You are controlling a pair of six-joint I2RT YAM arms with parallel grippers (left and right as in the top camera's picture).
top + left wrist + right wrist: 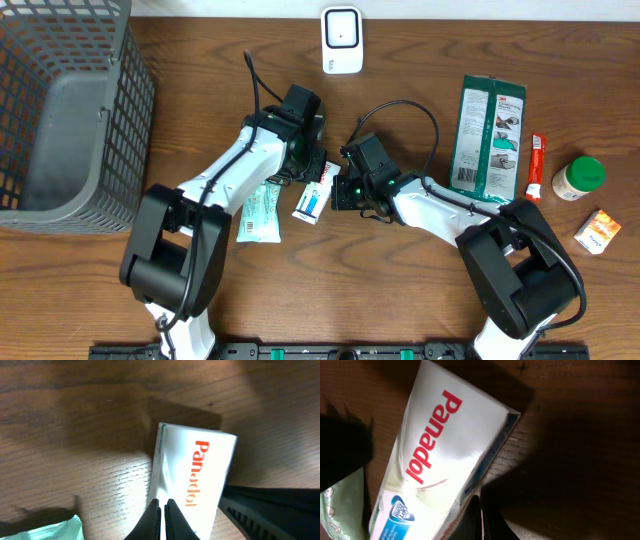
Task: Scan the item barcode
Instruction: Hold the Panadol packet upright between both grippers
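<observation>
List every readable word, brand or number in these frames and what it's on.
"panadol", red letters, on the white box.
Its blue badge: "OPTI ZORB".
Print on the green package, red tube, orange carton and pale green pouch: too small to read.

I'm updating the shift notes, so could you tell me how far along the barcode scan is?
Done: both arms are at the Panadol box. In hand: the left end effector and right end effector are shut at its edges; a firm grip isn't clear. Left: bringing its barcode before the white scanner, which stands well away.
</observation>
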